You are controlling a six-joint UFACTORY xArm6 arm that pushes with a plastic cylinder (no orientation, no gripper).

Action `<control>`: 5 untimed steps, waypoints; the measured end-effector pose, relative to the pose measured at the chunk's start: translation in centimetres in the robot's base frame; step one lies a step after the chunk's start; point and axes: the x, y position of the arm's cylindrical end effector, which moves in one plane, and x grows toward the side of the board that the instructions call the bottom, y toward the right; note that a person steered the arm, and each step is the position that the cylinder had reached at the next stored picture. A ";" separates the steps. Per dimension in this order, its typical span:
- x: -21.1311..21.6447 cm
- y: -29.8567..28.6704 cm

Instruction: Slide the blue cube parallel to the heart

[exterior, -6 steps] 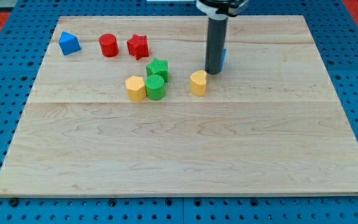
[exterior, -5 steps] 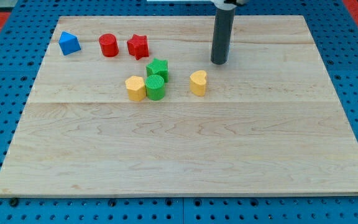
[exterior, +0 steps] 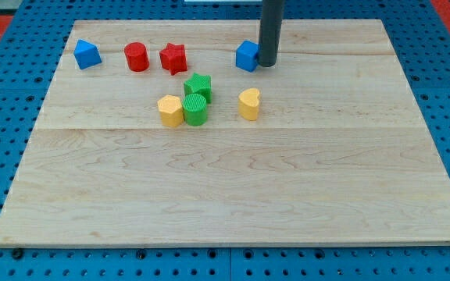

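Blue cube [exterior: 246,55], right side hidden behind my tip [exterior: 267,64]

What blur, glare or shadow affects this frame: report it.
Camera view: sharp and evenly lit, no motion blur on the dark rod; my tip touches the blue cube on its right side; soft sheen on the pale wooden board; faint shadows under the yellow heart.

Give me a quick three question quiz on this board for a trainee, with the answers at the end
1. True or false: my tip is at the blue cube's right side in the view.
2. Which block lies nearest below the blue cube: A) the yellow heart, B) the red star, C) the green cylinder?
3. Fill in: the green star sits just above the green ____.

Key: 1 true; 2 A; 3 cylinder.
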 end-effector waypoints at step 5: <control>-2.2 -2.0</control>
